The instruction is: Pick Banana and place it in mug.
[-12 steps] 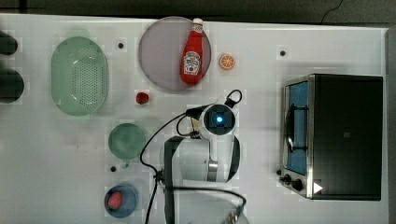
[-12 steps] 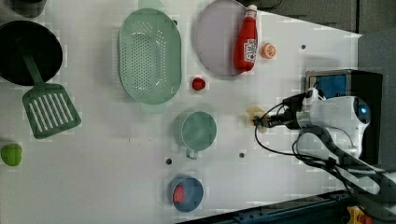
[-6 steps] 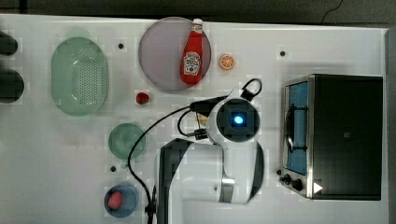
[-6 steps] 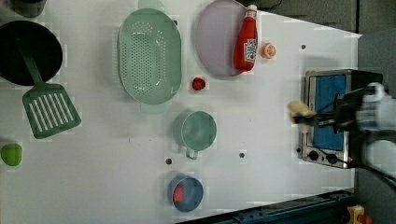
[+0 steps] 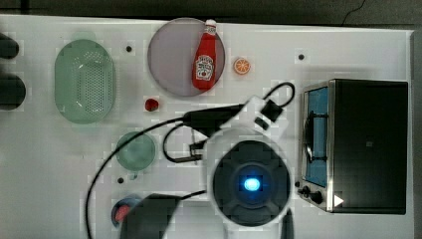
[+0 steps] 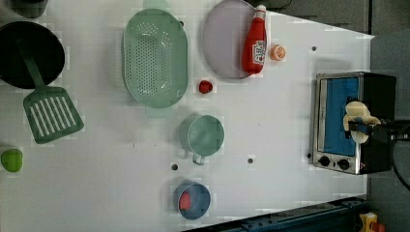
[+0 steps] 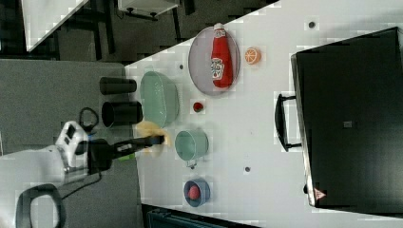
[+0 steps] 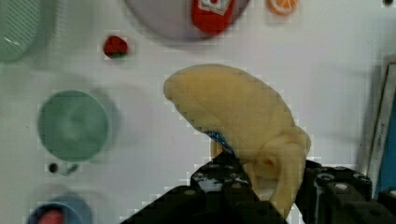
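The pale yellow banana point(image 8: 233, 116) hangs high above the table, and my gripper point(image 8: 267, 181) is shut on its lower end. In the left view the banana point(image 6: 357, 116) and gripper point(image 6: 361, 128) appear in front of the toaster oven point(image 6: 338, 121). In the right view the gripper point(image 7: 159, 140) holds the banana point(image 7: 148, 129) just to the right view's left of the green mug point(image 7: 190, 144). The mug point(image 5: 135, 151) stands upright on the white table, apart from the gripper, with nothing in it point(image 8: 72, 126). In the top view my arm's round wrist point(image 5: 251, 184) hides the banana.
A red ketchup bottle point(image 5: 205, 64) lies on a grey plate point(image 5: 169, 55), with an orange slice point(image 5: 242, 65) beside it. A strawberry point(image 5: 152, 104), the green perforated basket point(image 5: 84, 80) and a blue cup point(image 6: 193, 200) surround the mug. A spatula point(image 6: 48, 113) lies at the left view's left.
My arm has lifted the banana off the table and risen toward the top camera. In the left view it moved right, from beside the mug to in front of the oven.
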`<state>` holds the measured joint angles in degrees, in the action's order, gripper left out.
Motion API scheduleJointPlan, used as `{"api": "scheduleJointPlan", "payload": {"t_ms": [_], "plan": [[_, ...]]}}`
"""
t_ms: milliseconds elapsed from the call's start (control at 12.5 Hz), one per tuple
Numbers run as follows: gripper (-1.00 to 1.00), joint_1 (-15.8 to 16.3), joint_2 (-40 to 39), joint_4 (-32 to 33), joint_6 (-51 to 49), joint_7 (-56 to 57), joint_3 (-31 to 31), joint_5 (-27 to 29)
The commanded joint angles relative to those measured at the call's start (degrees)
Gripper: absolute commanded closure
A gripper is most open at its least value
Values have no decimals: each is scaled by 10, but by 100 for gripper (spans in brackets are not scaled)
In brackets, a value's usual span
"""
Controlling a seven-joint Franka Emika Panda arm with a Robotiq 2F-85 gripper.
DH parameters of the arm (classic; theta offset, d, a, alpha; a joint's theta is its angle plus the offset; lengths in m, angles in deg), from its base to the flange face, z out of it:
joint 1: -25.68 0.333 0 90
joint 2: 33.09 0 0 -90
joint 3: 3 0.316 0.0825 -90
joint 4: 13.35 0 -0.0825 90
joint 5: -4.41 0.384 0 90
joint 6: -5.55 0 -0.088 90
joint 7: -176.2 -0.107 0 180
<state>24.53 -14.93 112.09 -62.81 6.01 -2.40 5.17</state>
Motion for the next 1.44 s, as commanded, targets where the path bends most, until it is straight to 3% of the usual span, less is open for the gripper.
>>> {"api": "scheduleJointPlan", "payload": {"t_ms": [80, 640, 1440], "plan": [[37, 25, -44, 7, -20, -120, 71, -2], [37, 37, -103, 20, 15, -322, 185, 21], [37, 38, -246, 101, 291, -356, 228, 21]]}}
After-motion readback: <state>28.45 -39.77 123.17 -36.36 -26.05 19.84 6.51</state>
